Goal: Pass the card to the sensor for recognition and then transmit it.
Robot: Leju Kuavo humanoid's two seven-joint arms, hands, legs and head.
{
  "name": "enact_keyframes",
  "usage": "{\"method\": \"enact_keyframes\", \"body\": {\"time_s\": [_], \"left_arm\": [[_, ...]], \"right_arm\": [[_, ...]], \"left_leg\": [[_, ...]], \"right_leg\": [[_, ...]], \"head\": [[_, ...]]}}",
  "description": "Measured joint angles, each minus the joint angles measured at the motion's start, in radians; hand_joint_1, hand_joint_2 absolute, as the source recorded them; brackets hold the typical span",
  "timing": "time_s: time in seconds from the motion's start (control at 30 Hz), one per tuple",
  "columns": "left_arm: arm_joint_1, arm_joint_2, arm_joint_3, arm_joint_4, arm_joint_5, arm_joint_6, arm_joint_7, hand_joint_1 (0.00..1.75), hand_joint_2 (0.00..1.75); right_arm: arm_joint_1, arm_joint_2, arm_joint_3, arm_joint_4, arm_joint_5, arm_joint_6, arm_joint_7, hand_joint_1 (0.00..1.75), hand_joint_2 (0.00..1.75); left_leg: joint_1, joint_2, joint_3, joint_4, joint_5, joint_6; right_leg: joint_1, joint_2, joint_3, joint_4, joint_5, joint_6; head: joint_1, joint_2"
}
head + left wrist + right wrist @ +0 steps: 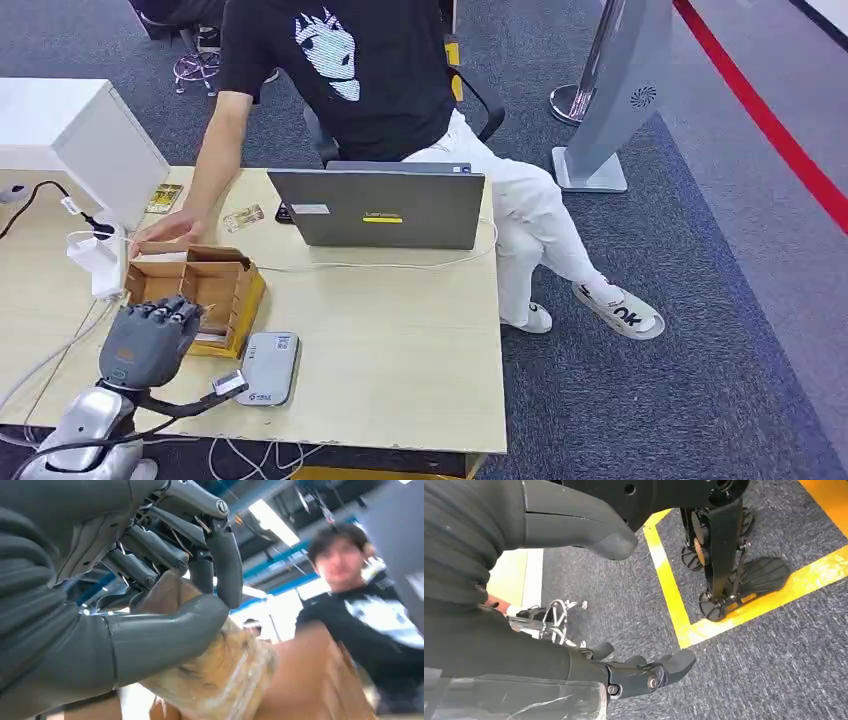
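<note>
My left hand [148, 338] hovers over the near end of an open cardboard box [225, 283] on the wooden desk [400, 340]. The left wrist view shows that hand [165, 595] pinching a yellowish card [220, 675] in a clear sleeve between thumb and fingers, with the brown box [315, 680] behind it. Just right of the hand, a flat grey sensor unit [270, 367] lies on the desk. My right hand [524, 645] hangs over the carpet, fingers apart, holding nothing.
A person in a black shirt [340, 70] sits behind the desk, one hand [165, 230] resting at the box's far edge. A grey laptop [380, 208], two loose cards [243, 217], a white cabinet [90, 135] and cables [380, 266] share the desk.
</note>
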Motion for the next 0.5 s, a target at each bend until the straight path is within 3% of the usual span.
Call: {"method": "enact_keyframes", "body": {"time_s": [0.23, 0.5], "left_arm": [[-0.133, 0.036, 0.0, -0.022, 0.008, -0.04, 0.033, 1.75, 1.75], [-0.174, 0.051, -0.001, -0.022, 0.011, -0.056, 0.043, 1.75, 1.75]], "right_arm": [[-0.004, 0.0, 0.0, 0.0, 0.019, 0.005, 0.0, 0.0, 1.75], [-0.006, 0.0, 0.0, 0.0, 0.029, 0.01, 0.002, 0.0, 1.75]], "left_leg": [[0.0, 0.001, 0.0, 0.0, 0.001, -0.001], [0.0, 0.001, 0.0, 0.0, 0.0, -0.001]], "right_leg": [[0.0, 0.0, 0.0, 0.0, 0.001, -0.001], [0.0, 0.001, -0.001, 0.0, 0.001, -0.001]], "head": [[0.0, 0.0], [0.0, 0.0]]}}
